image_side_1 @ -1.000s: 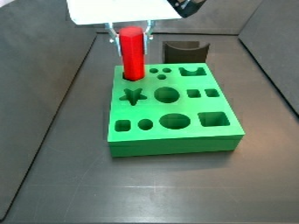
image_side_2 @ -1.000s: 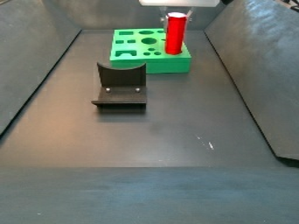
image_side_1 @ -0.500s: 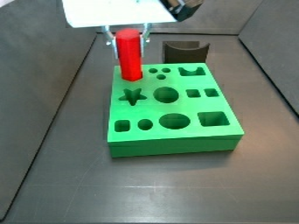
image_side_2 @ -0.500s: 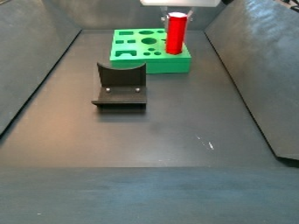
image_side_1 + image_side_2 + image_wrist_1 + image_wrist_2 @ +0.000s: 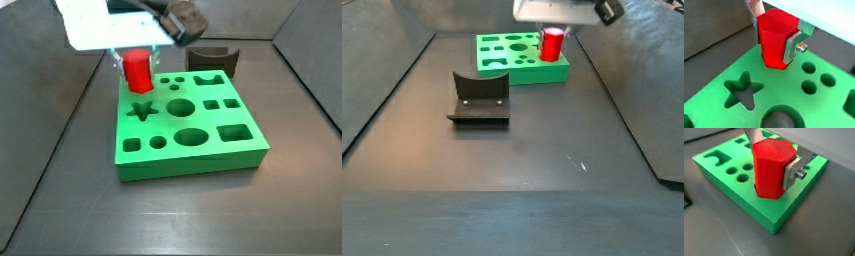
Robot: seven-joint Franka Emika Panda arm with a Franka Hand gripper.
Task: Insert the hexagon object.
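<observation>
Fingers [image 5: 795, 42] of our hand [image 5: 774, 30] pinch the tall glossy red hexagon peg [image 5: 774, 40] upright, so its base sinks squarely into the green block [image 5: 817, 105] on the desk.

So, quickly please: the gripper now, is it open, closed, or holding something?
Gripper: closed on the red peg, over a corner of the green block; the peg's lower end is in a hole there.

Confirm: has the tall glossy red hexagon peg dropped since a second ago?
Yes. In both side views the red hexagon peg, held in the pincer, shows less height above the green block; it has sunk into its hole.
</observation>
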